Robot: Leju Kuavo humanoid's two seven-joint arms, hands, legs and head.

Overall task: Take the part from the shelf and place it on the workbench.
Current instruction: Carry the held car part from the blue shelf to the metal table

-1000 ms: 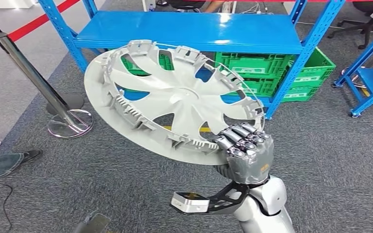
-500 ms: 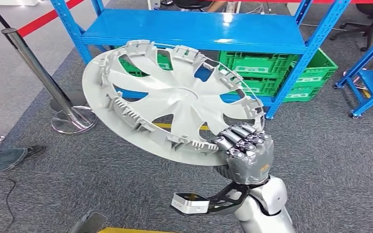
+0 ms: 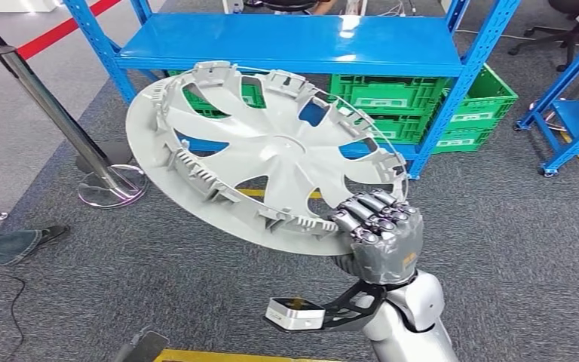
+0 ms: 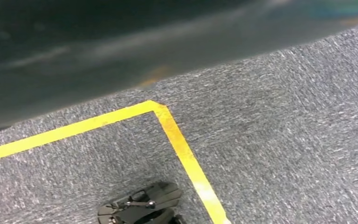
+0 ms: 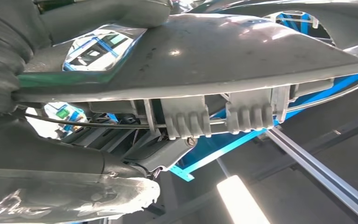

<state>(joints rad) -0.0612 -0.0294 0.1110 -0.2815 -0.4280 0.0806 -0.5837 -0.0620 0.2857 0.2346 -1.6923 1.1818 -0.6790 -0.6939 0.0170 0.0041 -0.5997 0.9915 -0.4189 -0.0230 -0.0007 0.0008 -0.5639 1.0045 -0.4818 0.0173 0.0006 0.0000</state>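
Now | right hand [image 3: 381, 240] grips tilted part [image 3: 260, 154] at its lower rim

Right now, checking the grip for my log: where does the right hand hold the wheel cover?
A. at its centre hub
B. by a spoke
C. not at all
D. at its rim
D: the right hand grips the wheel cover at its near rim edge.

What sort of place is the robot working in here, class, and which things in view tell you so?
Probably a workshop or warehouse floor: blue steel shelving, green plastic crates stacked beneath it, and yellow floor tape. The right robot hand holds a grey wheel cover.
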